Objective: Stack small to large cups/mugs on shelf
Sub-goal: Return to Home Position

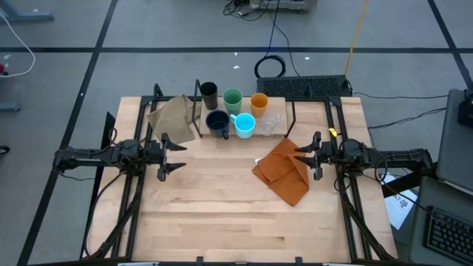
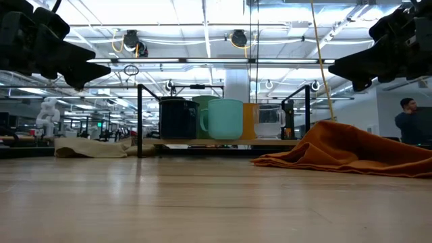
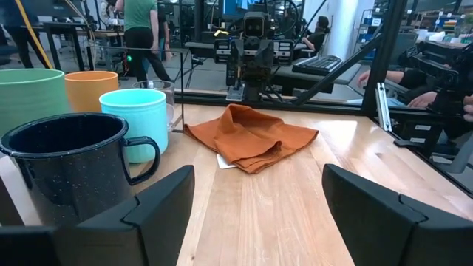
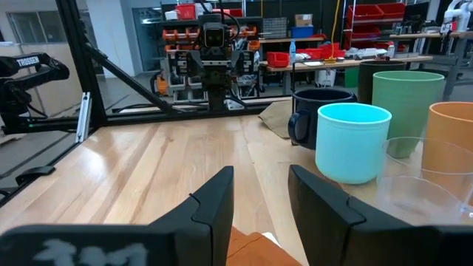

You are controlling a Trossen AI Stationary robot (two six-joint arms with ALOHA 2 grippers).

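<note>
Left claw [image 1: 179, 157] spread, right claw [image 1: 302, 156] parted, both level

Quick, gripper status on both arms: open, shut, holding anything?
Left gripper: open, holding nothing.
Right gripper: open, holding nothing, by the orange cloth.

The left arm [image 1: 103, 157], at nine o'clock in the high view, and the right arm [image 1: 384, 157], at three o'clock, are slim, jointed, matte black. The left pincer [image 3: 257, 177] and right pincer [image 4: 260, 177] have thick wedge-shaped black fingers [image 3: 159, 214]; the right's body bears a blurred pale marking.
</note>
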